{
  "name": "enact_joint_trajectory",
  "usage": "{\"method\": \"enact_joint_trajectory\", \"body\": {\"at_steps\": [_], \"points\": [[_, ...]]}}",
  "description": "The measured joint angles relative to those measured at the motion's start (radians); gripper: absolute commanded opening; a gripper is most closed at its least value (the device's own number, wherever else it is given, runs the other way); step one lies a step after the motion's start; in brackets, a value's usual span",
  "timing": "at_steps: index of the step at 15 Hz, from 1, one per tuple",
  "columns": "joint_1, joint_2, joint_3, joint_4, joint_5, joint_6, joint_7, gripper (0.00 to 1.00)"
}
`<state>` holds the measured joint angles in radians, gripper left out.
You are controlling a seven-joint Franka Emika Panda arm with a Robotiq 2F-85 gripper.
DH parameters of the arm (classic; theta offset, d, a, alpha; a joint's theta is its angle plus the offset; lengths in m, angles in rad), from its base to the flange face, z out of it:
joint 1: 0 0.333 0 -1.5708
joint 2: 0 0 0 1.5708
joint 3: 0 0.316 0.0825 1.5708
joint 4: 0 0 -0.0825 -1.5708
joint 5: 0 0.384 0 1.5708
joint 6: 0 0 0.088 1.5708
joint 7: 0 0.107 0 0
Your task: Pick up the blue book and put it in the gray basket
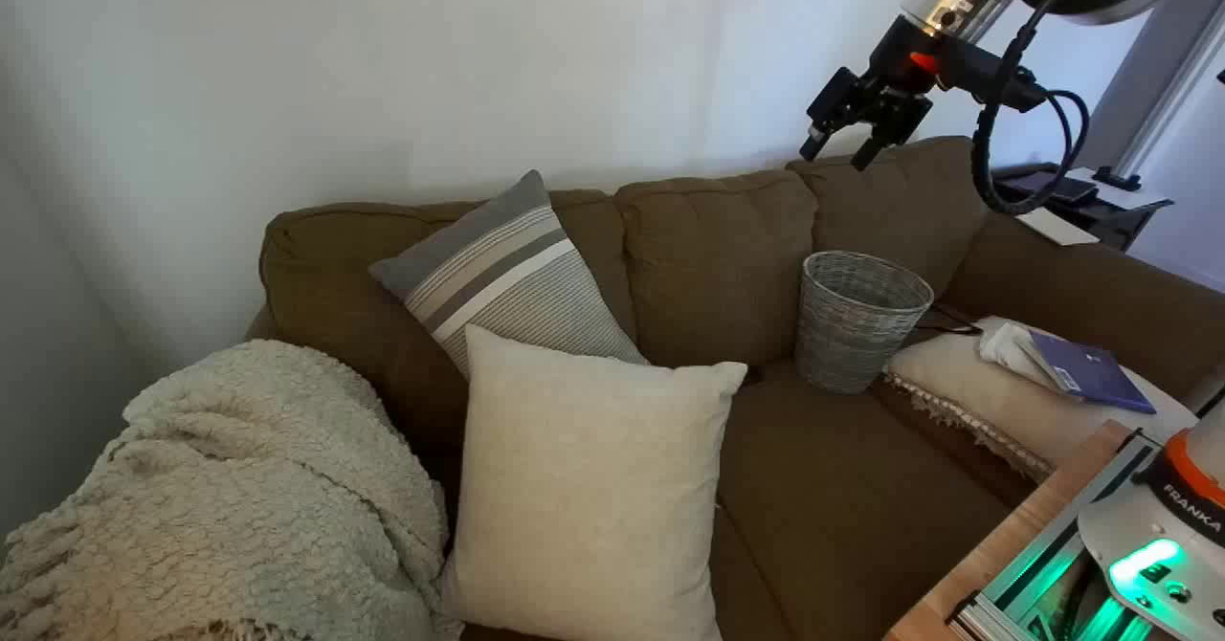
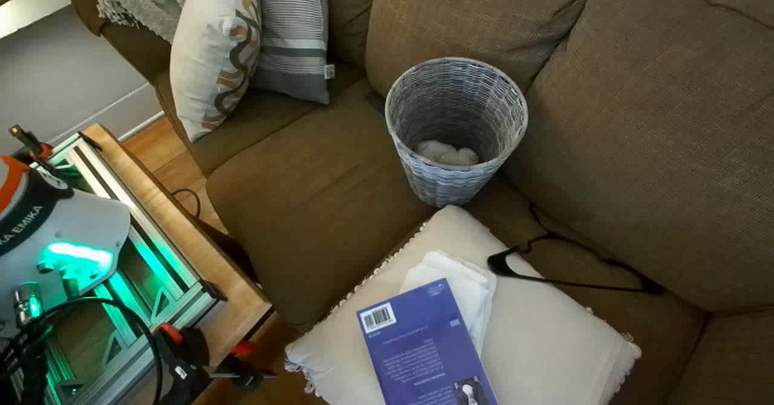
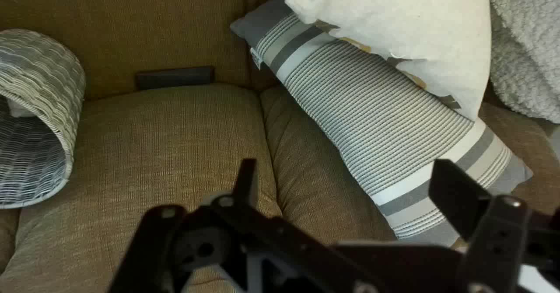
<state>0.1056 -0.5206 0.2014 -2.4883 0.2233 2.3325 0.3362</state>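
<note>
The end effector hung empty, spread apart. Getting the blue book likely came first; next it had to reach over and pinch it.

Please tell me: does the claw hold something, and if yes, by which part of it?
Nothing is held: the claw is open and empty, away from the blue book.

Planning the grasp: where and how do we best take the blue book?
I'd pinch the blue book by the long edge facing the robot base, near the barcode, coming in from that side. It's thin, and white cloth shows past the opposite long edge, so this one looks freer. The open pincer would likely have to straddle the thickness, pressing into the cream pillow.
</note>
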Motion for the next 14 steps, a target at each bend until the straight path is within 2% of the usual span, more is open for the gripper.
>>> {"method": "enact_joint_trajectory", "body": {"at_steps": [3, 6, 14], "points": [[-0.003, 0.000, -0.003, 0.000, -0.001, 0.000, 0.001, 1.00], [-0.040, 0.000, -0.051, -0.019, -0.003, -0.001, -0.002, 1.00], [-0.290, 0.028, -0.247, -0.155, -0.123, -0.013, -0.032, 1.00]]}}
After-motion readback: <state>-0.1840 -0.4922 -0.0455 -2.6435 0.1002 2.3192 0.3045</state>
